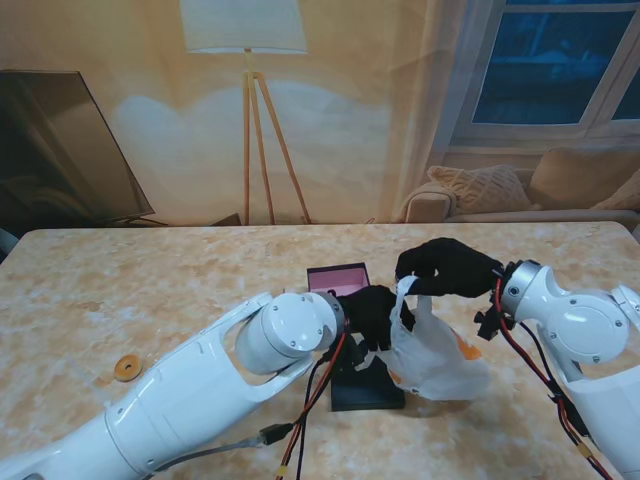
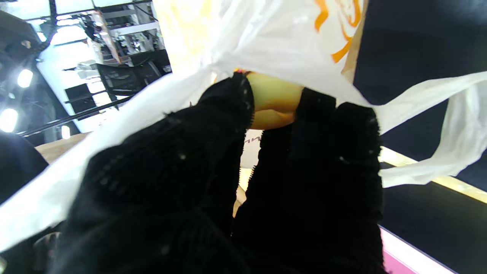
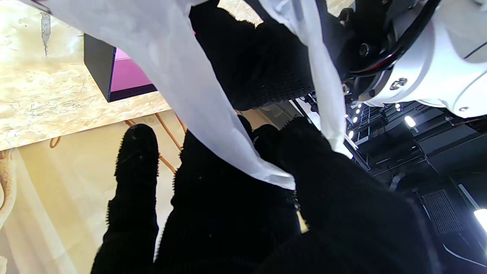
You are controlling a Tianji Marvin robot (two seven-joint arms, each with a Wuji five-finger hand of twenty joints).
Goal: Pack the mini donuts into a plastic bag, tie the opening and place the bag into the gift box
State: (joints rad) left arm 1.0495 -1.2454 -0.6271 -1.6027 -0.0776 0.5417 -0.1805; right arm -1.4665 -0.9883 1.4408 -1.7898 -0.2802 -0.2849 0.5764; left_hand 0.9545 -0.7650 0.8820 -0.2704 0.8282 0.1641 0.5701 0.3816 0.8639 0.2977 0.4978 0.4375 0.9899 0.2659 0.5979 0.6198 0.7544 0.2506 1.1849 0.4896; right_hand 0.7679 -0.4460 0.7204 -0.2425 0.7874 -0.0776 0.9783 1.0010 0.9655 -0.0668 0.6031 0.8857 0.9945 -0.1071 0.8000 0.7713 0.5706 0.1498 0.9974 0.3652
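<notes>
The left fingers (image 2: 228, 114) pinch a tan mini donut (image 2: 274, 101) at the mouth of the white bag (image 2: 281, 42), thumb on one side and the others close together on the other side. From the stand's view the left hand (image 1: 372, 312) sits against the bag's (image 1: 435, 360) left edge, over the open gift box (image 1: 350, 335).

The right fingers (image 3: 236, 190) close on a strip of the bag's handle (image 3: 190, 87), one finger standing apart from the rest. In the stand's view the right hand (image 1: 445, 266) holds that handle (image 1: 405, 295) up, farther from me than the bag's body, which sags to the table (image 1: 150, 290) just right of the box. An orange print shows on the bag's side.

The box is dark outside with a pink lining, its lid lying flat on the near side. A second donut (image 1: 127, 368) lies alone on the table, well to the left, beside the left arm.
</notes>
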